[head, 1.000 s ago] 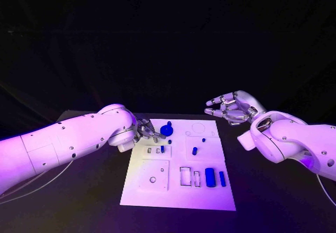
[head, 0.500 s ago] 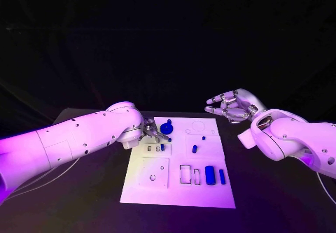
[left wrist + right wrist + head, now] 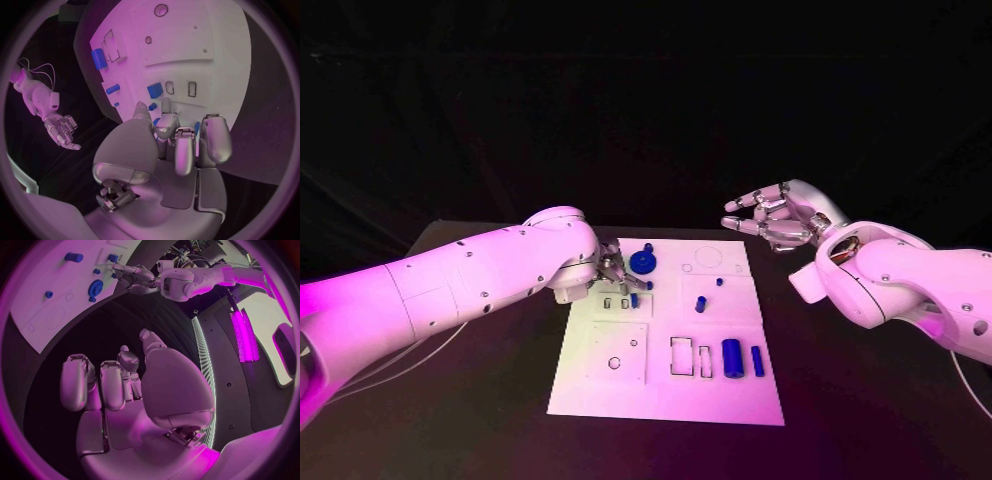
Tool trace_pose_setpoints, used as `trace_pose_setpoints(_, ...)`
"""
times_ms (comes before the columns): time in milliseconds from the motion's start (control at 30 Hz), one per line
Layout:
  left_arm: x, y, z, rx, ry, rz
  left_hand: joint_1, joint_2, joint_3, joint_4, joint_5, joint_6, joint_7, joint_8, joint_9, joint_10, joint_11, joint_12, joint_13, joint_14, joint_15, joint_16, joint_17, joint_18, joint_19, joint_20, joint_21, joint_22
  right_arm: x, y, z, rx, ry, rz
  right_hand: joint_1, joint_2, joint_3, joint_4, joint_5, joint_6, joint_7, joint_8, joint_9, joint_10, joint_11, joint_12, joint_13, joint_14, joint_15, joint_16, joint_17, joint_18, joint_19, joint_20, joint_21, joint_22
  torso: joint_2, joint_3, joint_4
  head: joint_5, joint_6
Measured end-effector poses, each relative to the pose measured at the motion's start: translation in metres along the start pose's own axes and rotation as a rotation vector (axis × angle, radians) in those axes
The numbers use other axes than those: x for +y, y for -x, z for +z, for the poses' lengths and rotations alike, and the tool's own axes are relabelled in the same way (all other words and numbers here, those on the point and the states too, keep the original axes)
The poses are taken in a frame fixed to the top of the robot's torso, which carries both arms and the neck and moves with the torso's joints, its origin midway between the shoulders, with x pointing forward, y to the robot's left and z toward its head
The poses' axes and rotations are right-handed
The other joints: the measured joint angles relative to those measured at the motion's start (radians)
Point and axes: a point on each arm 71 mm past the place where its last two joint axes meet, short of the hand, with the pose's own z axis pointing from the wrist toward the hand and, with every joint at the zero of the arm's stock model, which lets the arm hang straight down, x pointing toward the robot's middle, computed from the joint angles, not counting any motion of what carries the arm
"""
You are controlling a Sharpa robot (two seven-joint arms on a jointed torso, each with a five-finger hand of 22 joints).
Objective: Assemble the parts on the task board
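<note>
The white task board [image 3: 661, 400] lies in the middle of the table. My left hand [image 3: 609, 270] hangs over its far left part, fingers curled down beside a round blue part [image 3: 643, 264]. In the left wrist view a bit of blue [image 3: 155, 121] shows between the fingertips [image 3: 165, 107]; whether it is held is unclear. Small blue parts [image 3: 701, 303] stand mid-board, and two blue cylinders [image 3: 731, 356] lie near the front right. My right hand [image 3: 776, 220] is raised off the board's far right corner, fingers apart and holding nothing.
Outlined slots [image 3: 682, 358] and a round hole [image 3: 615, 368] mark the board's near half. Bare black table [image 3: 862, 400] surrounds the board. My left forearm [image 3: 459, 290] stretches over the table on the left.
My left arm has swung a little further in over the board's far left part, the hand staying by the round blue part. The right hand has barely moved.
</note>
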Motion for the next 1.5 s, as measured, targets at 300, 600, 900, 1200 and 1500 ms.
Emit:
trace_pose_setpoints(300, -0.0013, -0.0017, 0.0007, 0.015, 0.006, 0.027, 0.000, 0.000, 0.000, 0.000, 0.000, -0.004, 0.004, 0.004, 0.007, 0.000, 0.000, 0.000, -0.005, 0.000, 0.000, 0.000, 0.000, 0.000, 0.003, 0.004, 0.004, 0.006, -0.0003, -0.0004, 0.0007, 0.002, -0.001, -0.002, 0.000, 0.000, 0.000, 0.000, 0.000, 0.000, 0.000, 0.000, -0.001, 0.000, 0.000, 0.000, 0.000, 0.000, 0.000, 0.000, 0.000, 0.000, 0.000, 0.000, 0.000, 0.000, 0.000, 0.0012, 0.0005, 0.000, -0.006)
trace_pose_setpoints(600, -0.0037, -0.0043, 0.0007, 0.032, 0.007, 0.049, 0.007, 0.007, 0.003, -0.003, 0.000, -0.007, 0.000, 0.008, 0.020, 0.000, 0.000, 0.003, 0.002, 0.000, 0.000, 0.000, 0.000, 0.000, 0.007, 0.000, 0.009, 0.014, -0.0010, -0.0003, 0.0009, 0.005, -0.003, -0.008, 0.000, 0.000, 0.000, 0.000, 0.004, 0.000, 0.000, 0.000, -0.001, 0.000, 0.000, 0.000, 0.000, 0.000, 0.000, 0.000, 0.005, 0.000, 0.003, -0.003, 0.005, 0.000, -0.001, 0.0012, 0.0000, 0.004, -0.011)
trace_pose_setpoints(900, -0.0059, -0.0062, 0.0013, 0.042, 0.008, 0.060, 0.017, 0.010, 0.011, -0.005, 0.000, -0.014, 0.000, 0.012, 0.028, 0.000, 0.000, 0.005, 0.002, 0.000, 0.000, 0.000, 0.000, 0.001, 0.007, 0.000, 0.013, 0.017, -0.0012, -0.0003, 0.0009, 0.006, -0.004, -0.014, 0.000, 0.000, 0.000, 0.000, 0.004, 0.000, 0.000, 0.000, -0.001, 0.001, 0.001, 0.000, 0.000, 0.000, 0.000, 0.000, 0.004, 0.000, 0.003, -0.003, 0.005, 0.000, -0.001, 0.0014, 0.0007, -0.002, -0.016)
trace_pose_setpoints(1200, -0.0083, -0.0079, 0.0014, 0.050, 0.005, 0.066, 0.032, 0.011, 0.022, -0.005, 0.000, -0.020, 0.002, 0.016, 0.037, 0.000, 0.000, 0.005, 0.001, 0.000, 0.000, 0.000, 0.000, 0.001, 0.007, 0.000, 0.014, 0.021, -0.0013, -0.0009, 0.0016, 0.009, -0.005, -0.018, 0.000, 0.000, -0.003, 0.003, 0.004, -0.002, -0.002, 0.000, -0.001, 0.001, 0.001, 0.000, 0.000, 0.000, 0.000, 0.000, 0.001, 0.000, 0.002, -0.002, 0.005, 0.001, 0.000, 0.0015, 0.0013, -0.002, -0.018)
trace_pose_setpoints(1500, -0.0081, -0.0081, 0.0021, 0.053, 0.007, 0.065, 0.073, 0.019, 0.065, -0.005, 0.000, -0.028, 0.000, 0.020, 0.055, 0.000, 0.000, 0.000, -0.002, 0.000, 0.000, 0.000, 0.000, 0.002, 0.007, 0.000, 0.021, 0.027, -0.0020, -0.0007, 0.0017, 0.011, -0.009, -0.022, 0.000, 0.000, -0.003, 0.003, 0.010, -0.002, -0.002, 0.000, -0.001, 0.002, 0.002, 0.000, 0.000, 0.000, 0.000, 0.000, 0.001, 0.000, 0.002, -0.002, 0.005, 0.001, 0.000, 0.0014, 0.0016, 0.000, -0.019)
